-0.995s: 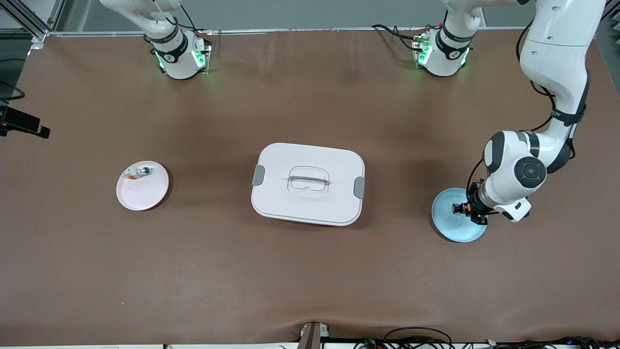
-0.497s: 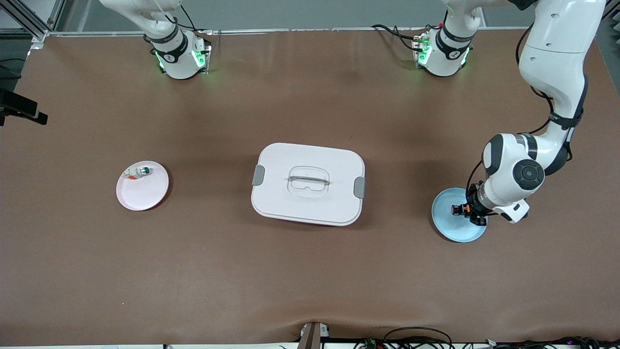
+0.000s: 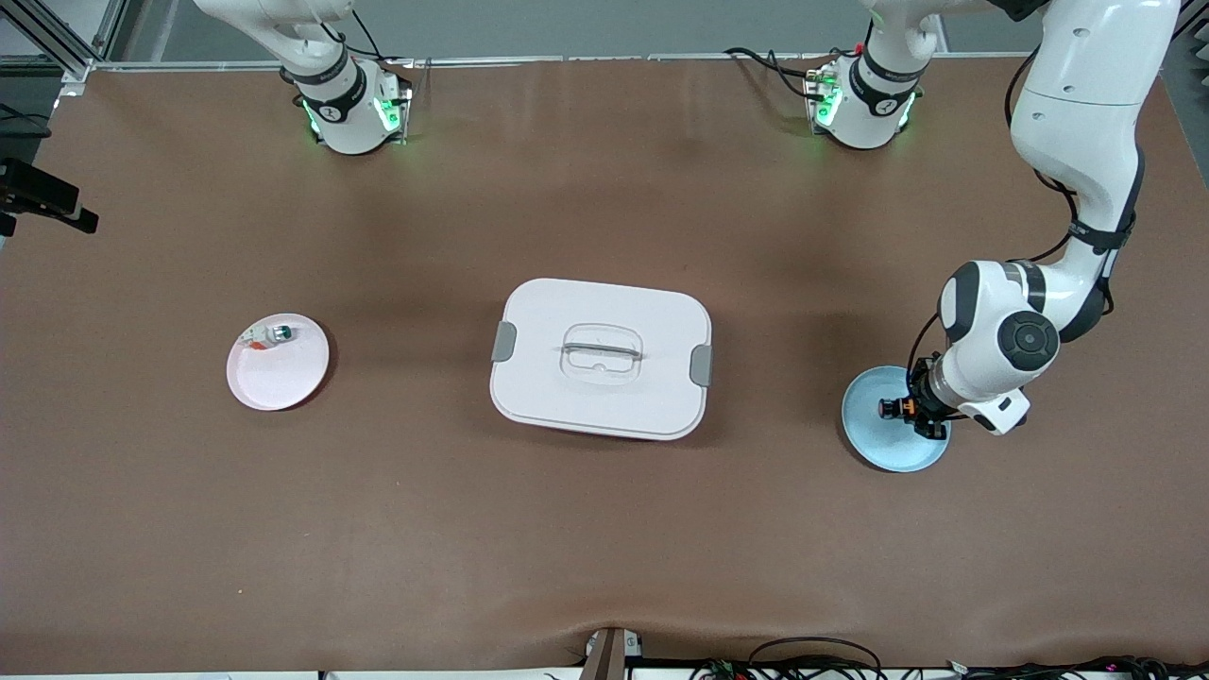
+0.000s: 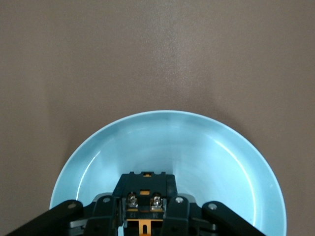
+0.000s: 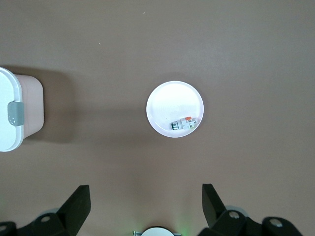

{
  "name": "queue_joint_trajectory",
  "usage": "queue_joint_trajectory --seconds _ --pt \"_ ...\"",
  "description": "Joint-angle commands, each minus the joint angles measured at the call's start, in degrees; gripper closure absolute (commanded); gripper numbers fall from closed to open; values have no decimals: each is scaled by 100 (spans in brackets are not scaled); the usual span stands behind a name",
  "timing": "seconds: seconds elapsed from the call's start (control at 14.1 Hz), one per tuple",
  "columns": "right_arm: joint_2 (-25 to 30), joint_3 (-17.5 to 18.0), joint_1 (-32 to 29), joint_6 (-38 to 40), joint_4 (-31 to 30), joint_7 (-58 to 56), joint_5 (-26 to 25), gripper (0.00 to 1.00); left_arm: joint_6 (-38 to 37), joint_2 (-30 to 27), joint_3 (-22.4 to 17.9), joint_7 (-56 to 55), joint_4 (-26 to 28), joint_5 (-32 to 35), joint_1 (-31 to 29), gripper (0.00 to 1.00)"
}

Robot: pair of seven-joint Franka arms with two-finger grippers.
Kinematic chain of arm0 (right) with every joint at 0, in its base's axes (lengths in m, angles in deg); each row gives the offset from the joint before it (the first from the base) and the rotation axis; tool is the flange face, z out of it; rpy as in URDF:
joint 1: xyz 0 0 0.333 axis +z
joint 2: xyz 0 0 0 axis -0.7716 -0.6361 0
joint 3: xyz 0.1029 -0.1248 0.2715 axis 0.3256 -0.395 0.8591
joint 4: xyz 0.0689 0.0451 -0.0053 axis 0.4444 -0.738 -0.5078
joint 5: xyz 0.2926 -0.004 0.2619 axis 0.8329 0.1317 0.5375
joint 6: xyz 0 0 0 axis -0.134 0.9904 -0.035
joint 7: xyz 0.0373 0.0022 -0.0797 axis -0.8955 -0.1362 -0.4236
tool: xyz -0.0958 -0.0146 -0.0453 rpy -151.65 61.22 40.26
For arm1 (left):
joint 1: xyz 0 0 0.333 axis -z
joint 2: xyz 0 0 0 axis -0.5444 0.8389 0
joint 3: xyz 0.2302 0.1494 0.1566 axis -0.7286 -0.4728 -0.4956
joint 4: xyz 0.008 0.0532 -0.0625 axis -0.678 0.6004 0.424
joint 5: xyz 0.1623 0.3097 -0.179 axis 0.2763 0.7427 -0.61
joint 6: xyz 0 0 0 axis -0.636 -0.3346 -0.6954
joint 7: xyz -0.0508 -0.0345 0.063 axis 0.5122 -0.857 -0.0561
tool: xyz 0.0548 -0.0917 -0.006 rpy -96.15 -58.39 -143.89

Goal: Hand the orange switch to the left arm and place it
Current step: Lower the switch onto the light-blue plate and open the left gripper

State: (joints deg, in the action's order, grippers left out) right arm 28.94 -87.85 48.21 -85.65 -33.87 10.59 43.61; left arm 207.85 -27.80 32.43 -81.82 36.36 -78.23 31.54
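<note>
Tabletop of brown matting (image 3: 604, 529) fills the front view, with both arm bases along its top edge. Starting at the right arm's end, the right gripper (image 5: 145, 204) hangs high above the table while that arm waits; its two black fingers (image 5: 78, 206) stand wide apart with nothing between them. Its wrist view looks down on a small round pale pink plate (image 3: 278, 362), which lies on the matting at about mid-height of the front view. A small white piece with a green tip (image 3: 274, 333) lies in that plate, against the rim farther from the front camera. In the centre of the frame stands the large white rounded-rectangular box (image 3: 601, 358), its lid on, with a grey latch at each short side and a recessed handle on top, well apart from both plates. Toward the left arm's end lies a round light blue plate (image 3: 883, 444), at about the same depth as the box. The left gripper (image 3: 914, 412) reaches down over this blue plate, and its fingers are opening around the tiny black-bodied orange switch (image 3: 895, 408). In the left wrist view the switch sits between the fingers over the plate's bowl; whether it touches the plate cannot be told.
</note>
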Motion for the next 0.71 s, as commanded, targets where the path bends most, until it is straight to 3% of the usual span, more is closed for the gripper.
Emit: queue_joint_trajectory --seconds 0.0,0.36,0.64 --pt "177 28 18 -116 -219 -279 -200 0 53 -41 109 -24 -35 151 -32 0" --pt "562 19 0 -528 -788 -668 -218 0 -200 -391 127 -32 -166 99 -32 0" --pt "906 28 9 -864 -1283 -598 -201 0 -974 -445 128 -50 -755 63 3 0"
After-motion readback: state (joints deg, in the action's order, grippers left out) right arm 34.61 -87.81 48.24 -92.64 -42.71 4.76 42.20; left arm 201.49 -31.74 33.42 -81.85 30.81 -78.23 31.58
